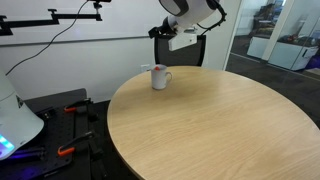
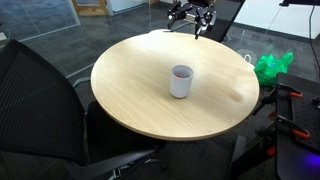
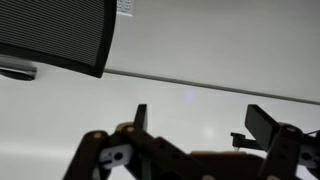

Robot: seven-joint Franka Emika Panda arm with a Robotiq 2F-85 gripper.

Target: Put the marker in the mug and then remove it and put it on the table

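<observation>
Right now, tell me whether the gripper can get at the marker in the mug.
Probably yes. The gripper hangs open and empty near the edge of the table. The mug stands alone, mouth up, the marker showing red inside. Nothing lies between.

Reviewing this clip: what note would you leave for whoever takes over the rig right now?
Hand: open, empty, raised by the table's edge, well away from the mug.
Mug: upright on the table.
Marker: a red bit shows at the mug's mouth, so it looks to be inside.
Done: marker in mug, apparently.
Left: take it out and lay it on the table.
</observation>
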